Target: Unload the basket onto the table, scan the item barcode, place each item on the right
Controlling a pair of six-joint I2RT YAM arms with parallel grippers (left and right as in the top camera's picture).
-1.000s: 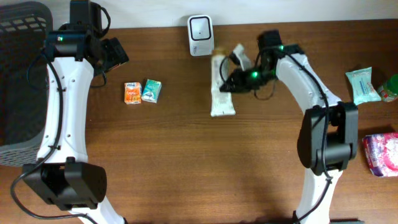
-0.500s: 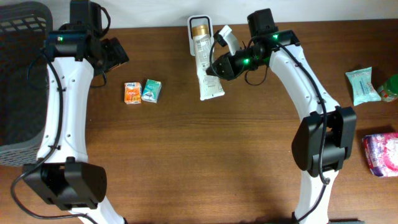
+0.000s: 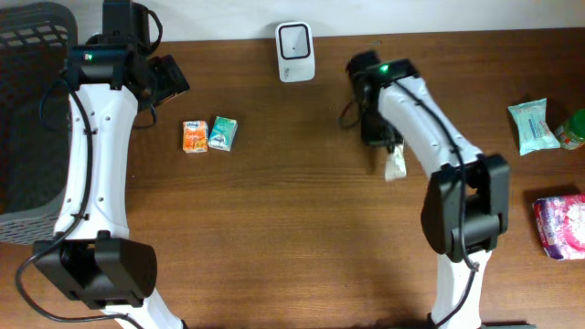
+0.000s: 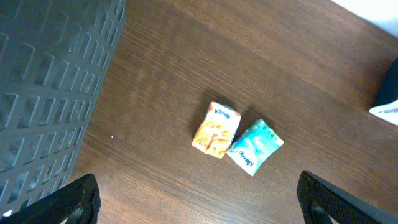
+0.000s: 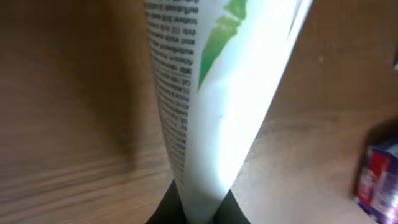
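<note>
The item is a white tube with green print and small text. My right gripper is shut on its narrow end. From overhead only the tube's tip shows below the right gripper, which hangs over the table right of centre. The white barcode scanner stands at the back edge, well to the left of the tube. My left gripper is at the back left, open and empty, above bare wood.
An orange packet and a teal packet lie side by side near the left arm. A dark mesh basket fills the far left. Teal wipes, a green item and a pink pack sit far right.
The right arm carried the tube away from the scanner, to the right and toward the front, and the tube now points down. The left arm has not moved.
</note>
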